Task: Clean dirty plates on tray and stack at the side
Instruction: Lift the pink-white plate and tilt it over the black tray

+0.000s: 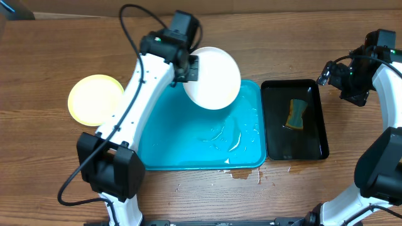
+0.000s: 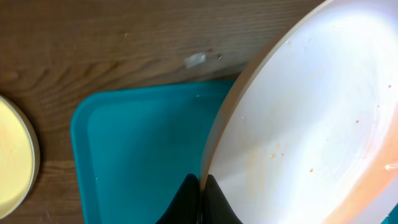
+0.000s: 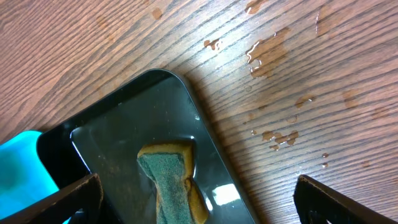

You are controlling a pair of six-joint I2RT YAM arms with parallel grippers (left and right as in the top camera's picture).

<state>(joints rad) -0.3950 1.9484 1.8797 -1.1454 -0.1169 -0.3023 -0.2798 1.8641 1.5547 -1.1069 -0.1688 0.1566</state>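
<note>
My left gripper (image 1: 192,68) is shut on the rim of a white plate (image 1: 213,78) and holds it above the far edge of the turquoise tray (image 1: 188,150). In the left wrist view the fingers (image 2: 202,186) pinch the plate (image 2: 311,124), which shows small reddish-orange specks, with the tray (image 2: 143,155) below. A pale yellow-green plate (image 1: 94,99) lies on the bare wood left of the tray and shows at the left wrist view's edge (image 2: 12,162). My right gripper (image 1: 358,94) is open and empty above the table, right of the black tray. A third plate is out of view.
A narrow black tray (image 1: 295,119) holding water and a green-yellow sponge (image 1: 295,113) stands right of the turquoise tray; it also shows in the right wrist view (image 3: 124,143) with the sponge (image 3: 171,186). Water drops lie on the wood (image 3: 270,53) and near the tray's front (image 1: 242,174).
</note>
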